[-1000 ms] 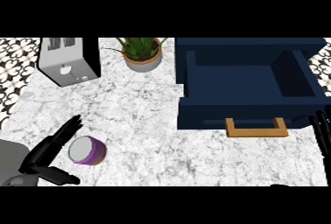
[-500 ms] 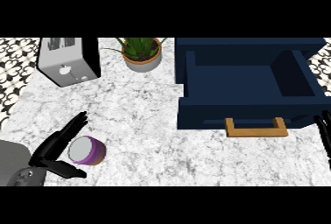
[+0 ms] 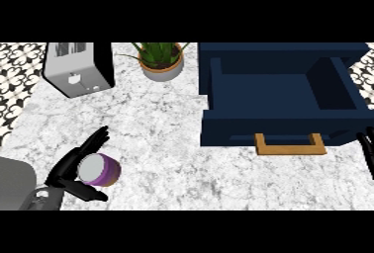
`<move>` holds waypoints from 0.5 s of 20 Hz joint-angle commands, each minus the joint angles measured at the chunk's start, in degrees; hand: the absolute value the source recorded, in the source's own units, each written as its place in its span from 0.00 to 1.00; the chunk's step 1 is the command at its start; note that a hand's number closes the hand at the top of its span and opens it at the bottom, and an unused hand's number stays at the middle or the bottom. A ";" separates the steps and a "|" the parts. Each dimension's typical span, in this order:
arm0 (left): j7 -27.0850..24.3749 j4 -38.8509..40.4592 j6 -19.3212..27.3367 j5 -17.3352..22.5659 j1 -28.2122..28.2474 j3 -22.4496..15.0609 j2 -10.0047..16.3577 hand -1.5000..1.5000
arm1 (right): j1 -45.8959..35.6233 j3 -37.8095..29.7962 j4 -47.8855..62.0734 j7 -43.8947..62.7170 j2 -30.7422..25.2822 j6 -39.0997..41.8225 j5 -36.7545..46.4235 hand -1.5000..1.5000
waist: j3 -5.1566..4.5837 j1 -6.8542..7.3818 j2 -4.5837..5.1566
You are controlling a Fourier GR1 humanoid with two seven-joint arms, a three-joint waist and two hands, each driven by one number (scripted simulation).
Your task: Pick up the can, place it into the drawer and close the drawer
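Since the short purple metal can (image 3: 98, 169) sits well left of the open navy drawer (image 3: 234, 131), nearer the robot, L hand (image 3: 67, 168) brackets it for pickup: fingers (image 3: 91, 146) straight & close together along its left side, thumb under it, not yet curled. R hand (image 3: 365, 148) rests just right of drawer, fingers relaxed.

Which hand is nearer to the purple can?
Left. The left hand is right beside the purple can; the right hand shows far off at the view's right edge.
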 commanded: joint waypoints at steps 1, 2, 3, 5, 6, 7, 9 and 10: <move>0.49 1.52 -5.19 1.98 -3.50 1.00 1.07 0.00 | 2.92 -3.25 -1.22 -0.81 -1.03 2.55 -4.18 0.00 | 0.00 -0.31 0.00; 0.04 -0.56 -2.68 0.39 -1.57 -0.92 -1.04 0.00 | 3.39 -0.74 -0.95 -2.86 1.36 1.46 -0.79 0.00 | 0.00 -0.12 -0.01; -1.88 1.97 -0.84 -0.83 -2.76 -1.69 -2.55 0.00 | -0.06 -2.47 -2.06 2.08 -1.25 1.03 -2.82 0.00 | -0.02 -0.18 0.04; -0.50 -0.75 -2.68 -0.21 -1.88 -2.64 -2.81 0.00 | 1.22 -0.83 -2.31 2.07 0.00 0.86 -1.45 0.00 | 0.00 -0.03 -0.03; -2.79 -1.84 -3.35 -0.45 1.11 -2.95 -1.49 0.00 | 0.09 0.09 2.22 -1.85 1.24 0.36 0.97 0.00 | 0.01 0.17 -0.01; -4.00 2.20 -3.57 -0.46 -2.03 -1.98 -0.55 0.00 | 3.42 -0.78 -0.55 -3.39 1.04 2.17 -0.09 0.00 | -0.01 -0.19 0.02; -2.95 2.60 -1.25 -0.82 -3.65 -2.56 -2.66 0.00 | -1.48 -3.51 -3.11 4.41 -2.41 2.05 -5.36 0.00 | -0.02 -0.14 0.02; -1.02 -3.36 -4.65 0.61 0.61 -3.31 -1.56 0.00 | 1.64 3.42 -3.01 0.96 1.70 -1.73 2.24 0.00 | 0.02 0.25 -0.08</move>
